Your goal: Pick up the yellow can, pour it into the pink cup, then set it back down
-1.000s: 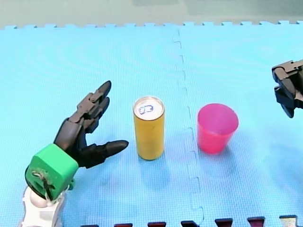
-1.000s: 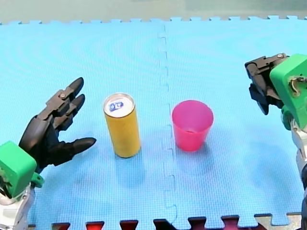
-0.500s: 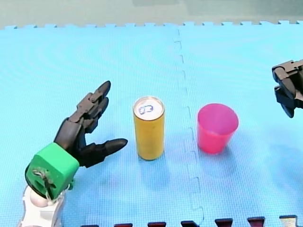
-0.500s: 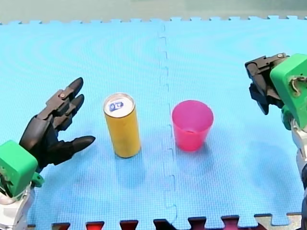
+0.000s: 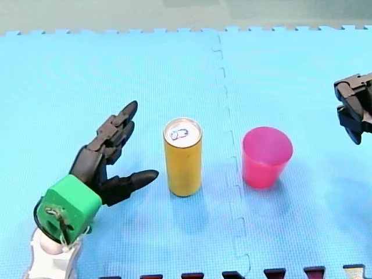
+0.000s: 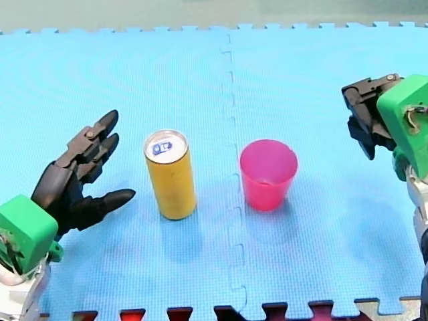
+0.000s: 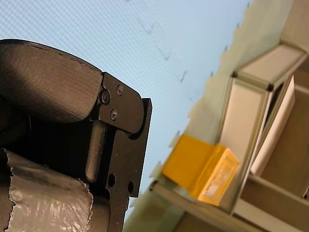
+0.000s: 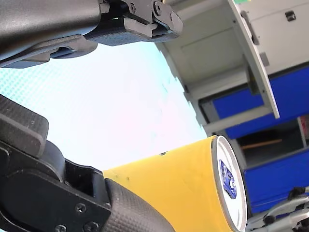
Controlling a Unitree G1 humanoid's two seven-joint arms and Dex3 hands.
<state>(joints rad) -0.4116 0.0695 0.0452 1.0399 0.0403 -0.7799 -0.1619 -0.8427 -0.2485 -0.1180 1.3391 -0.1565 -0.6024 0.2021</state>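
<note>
On the blue foam mat (image 5: pixel 174 75) my left hand (image 5: pixel 107 160), empty and uncurled, is beside the yellow can (image 5: pixel 183 160) (upright, long axis vertical, lid up). The pink cup (image 5: pixel 266 158) stands near the can's other side. My right hand (image 6: pixel 366 124), also empty and uncurled, is far right.

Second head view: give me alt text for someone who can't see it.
A yellow can stands upright on a blue foam mat, a pink cup apart to its right. The robot's left hand, open, is left of the can, not touching; its right hand, also open, is at the far right.

Can (image 5: pixel 183 160) left of cup (image 5: pixel 266 157), on mat (image 5: pixel 174 70)
</note>
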